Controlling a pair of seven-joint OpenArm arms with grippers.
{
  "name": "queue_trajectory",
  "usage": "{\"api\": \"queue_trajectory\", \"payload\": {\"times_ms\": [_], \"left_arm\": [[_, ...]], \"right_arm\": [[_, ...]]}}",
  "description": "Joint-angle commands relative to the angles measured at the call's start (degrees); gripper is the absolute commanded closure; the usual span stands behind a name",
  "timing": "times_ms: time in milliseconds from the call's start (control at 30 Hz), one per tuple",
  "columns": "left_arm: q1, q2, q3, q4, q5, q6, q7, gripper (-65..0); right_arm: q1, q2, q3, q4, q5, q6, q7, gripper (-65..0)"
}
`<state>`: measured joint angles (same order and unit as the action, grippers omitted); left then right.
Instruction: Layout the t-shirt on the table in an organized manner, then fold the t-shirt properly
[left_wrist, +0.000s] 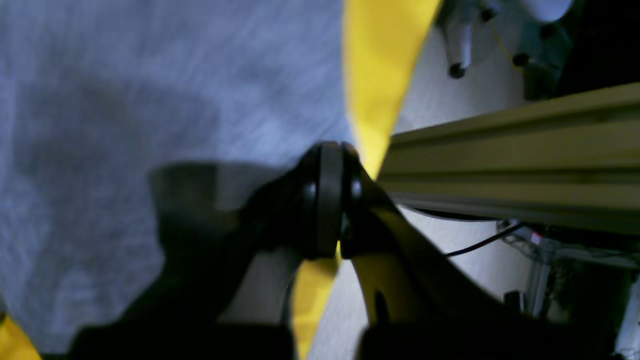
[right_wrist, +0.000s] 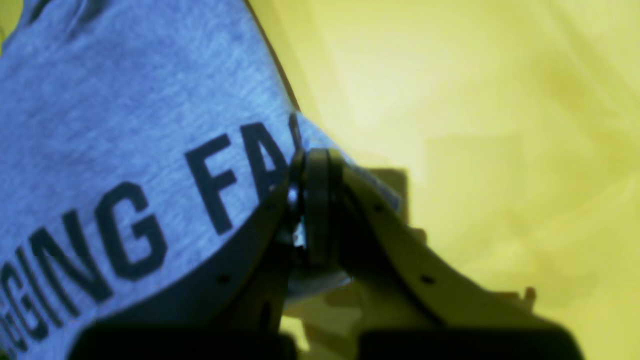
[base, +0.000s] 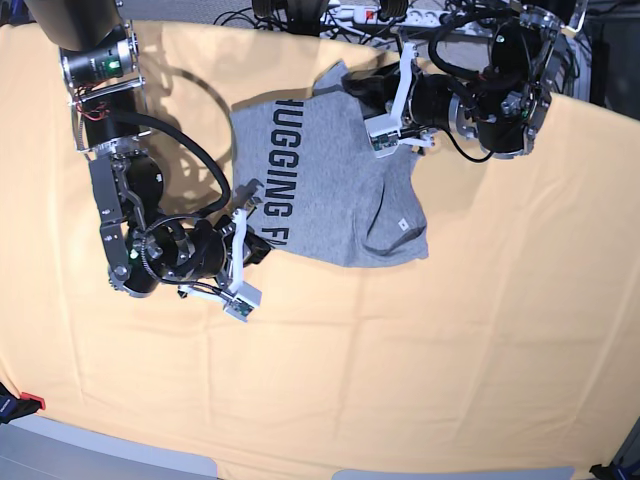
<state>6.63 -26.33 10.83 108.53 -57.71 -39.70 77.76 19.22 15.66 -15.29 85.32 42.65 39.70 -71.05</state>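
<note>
T-shirt between both closed grippers

I read black block letters on the t-shirt: "HUGGING F" from my base view, "GGING FA" from the right wrist.

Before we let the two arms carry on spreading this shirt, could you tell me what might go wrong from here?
1. The left gripper holds the t-shirt close to the table edge, as the left wrist view shows; pulling that way could drag fabric off.
2. The right gripper pinches only the shirt's edge beside the lettering, so it may slip.
3. The far end looks bunched and folded over; tugging apart could set creases.
</note>
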Motion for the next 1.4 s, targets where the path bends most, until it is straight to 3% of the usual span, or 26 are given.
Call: {"api": "queue_trajectory", "payload": {"times_ms": [0, 133, 300, 467, 633, 800, 900, 1033, 1167, 1267, 1367], "left_arm": [[-1.75, -0.76, -0.35, 0.24, 0.00, -0.30, -1.70, 0.0], [-5.88, -1.62, -0.35, -2.47, 4.17, -0.30, -4.90, 0.0], [-12.90, -1.44, -0.35, -8.68, 4.96, -0.30, -6.08, 0.0], [-19.39, -1.40, -0.33, -17.14, 8.20, -0.30, -12.28, 0.0], [-26.08, -1.31, -0.35, -22.45, 10.32, -0.30, -13.79, 0.0], [-32.65, -1.31, -0.35, -23.08, 10.73, 0.17, -13.77, 0.0], [-35.08, -1.36, -0.37, -23.08, 10.08, 0.81, -10.86, 0.0], [-36.68, -2.97, -2.14, -23.04, -0.50, 0.50, -5.79, 0.0], [-36.63, -5.14, -8.76, -23.04, -13.31, 0.33, 0.59, 0.0], [-36.63, -5.64, -16.37, -23.04, -21.35, 0.31, 2.24, 0.0], [-36.33, -6.99, -21.99, -23.06, -24.11, 0.35, 2.24, 0.0]], "right_arm": [[1.57, 0.98, 0.24, 1.01, 2.51, 0.30, -1.14, 0.0], [1.49, 2.01, 0.28, 1.92, 11.47, 0.30, -8.81, 0.0], [0.17, 3.39, 0.33, 2.12, 18.91, 0.30, -8.95, 0.0], [-2.69, 5.31, 0.83, 5.90, 19.10, 0.28, -8.95, 0.0], [-9.94, 8.07, 3.52, 14.01, 19.10, -0.22, -8.95, 0.0], [-18.62, 8.81, 7.61, 22.16, 20.28, -1.14, -8.95, 0.0], [-23.23, 8.81, 11.02, 26.10, 20.52, -1.16, -8.95, 0.0], [-25.40, 8.81, 18.12, 28.76, 20.04, -1.09, -8.15, 0.0], [-25.40, 8.41, 24.79, 28.61, 14.73, -1.29, 0.70, 0.0], [-25.38, 8.15, 25.68, 27.28, 12.55, -1.33, 3.76, 0.0], [-25.29, 8.15, 24.33, 23.52, 12.59, -0.68, 6.14, 0.0]]}}
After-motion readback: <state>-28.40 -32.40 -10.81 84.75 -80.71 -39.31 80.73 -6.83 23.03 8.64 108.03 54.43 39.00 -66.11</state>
